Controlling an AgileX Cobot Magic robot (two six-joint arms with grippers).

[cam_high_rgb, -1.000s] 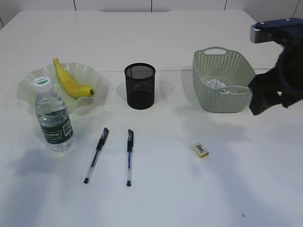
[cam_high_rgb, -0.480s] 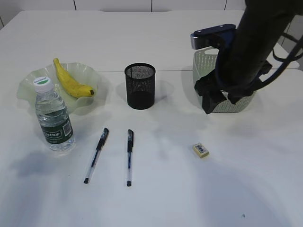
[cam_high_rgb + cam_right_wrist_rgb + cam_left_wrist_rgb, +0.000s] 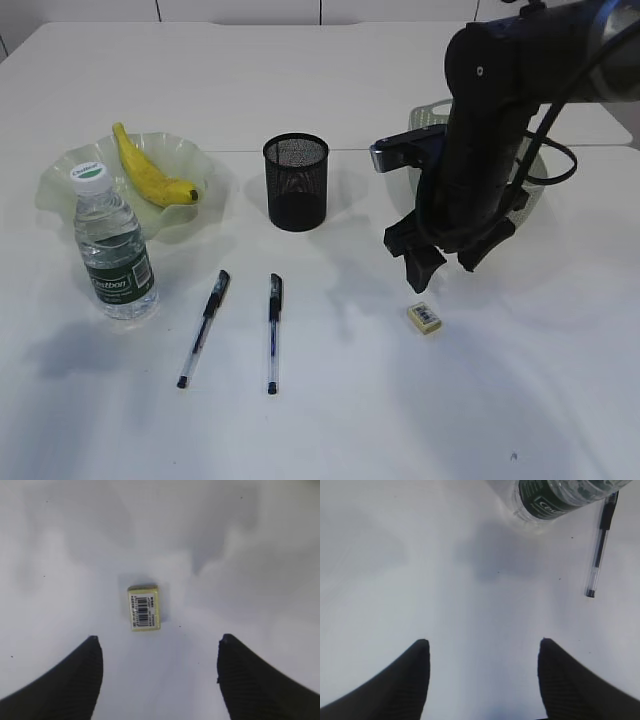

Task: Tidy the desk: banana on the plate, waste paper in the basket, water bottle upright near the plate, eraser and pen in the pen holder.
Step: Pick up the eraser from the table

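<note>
A: Right hand [image 3: 442, 263] has swung over from the basket [image 3: 432, 120], now hanging spread wide just above the eraser [image 3: 424, 318], nothing held.

B: Yep, eraser's flat on the worktop [image 3: 330, 420]. Left hand [image 3: 482, 650] gapes too, empty, near the upright bottle [image 3: 113, 243].

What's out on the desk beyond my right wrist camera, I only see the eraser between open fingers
Observer: Two pens lie flat on the desk, left of the eraser.
Operator: Where's the pen holder?
Observer: The black mesh pen holder stands upright behind the pens, and I can't see anything in it.
Operator: And the banana and bottle?
Observer: The banana is on the plate, with the water bottle upright in front of it.
Operator: What about the other gripper?
Observer: The left gripper is open above bare desk, near the bottle.
</note>
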